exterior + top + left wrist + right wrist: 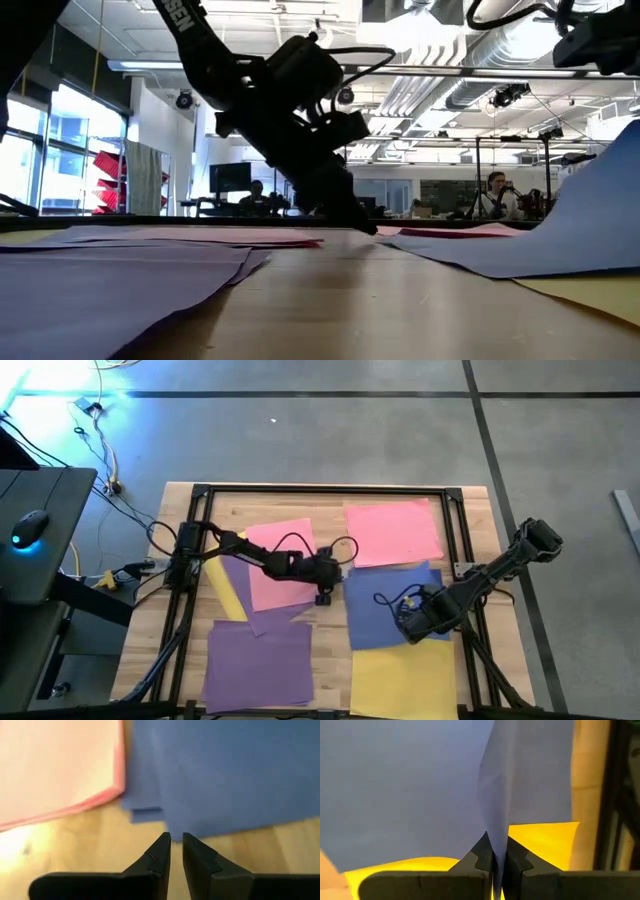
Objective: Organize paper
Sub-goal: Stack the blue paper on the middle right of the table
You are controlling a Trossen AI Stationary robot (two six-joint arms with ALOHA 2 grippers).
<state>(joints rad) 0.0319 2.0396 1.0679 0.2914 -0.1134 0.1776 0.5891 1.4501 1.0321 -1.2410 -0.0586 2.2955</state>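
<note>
Nearest the table's front edge lie a purple sheet (258,665) and a yellow sheet (402,682), the yellow cut off at the picture's edge. Above them, the right gripper (496,854) pinches a lifted fold of the blue paper (385,605). Mid-table, the left gripper (176,845), fingers nearly together and empty, hovers by the blue stack's corner. Two pink sheets (392,532) lie farthest back.

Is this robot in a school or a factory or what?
Probably a lab or big open workshop-office. Behind the wooden table are exposed ceiling pipes, computer screens, and a person sitting at a desk.
</note>
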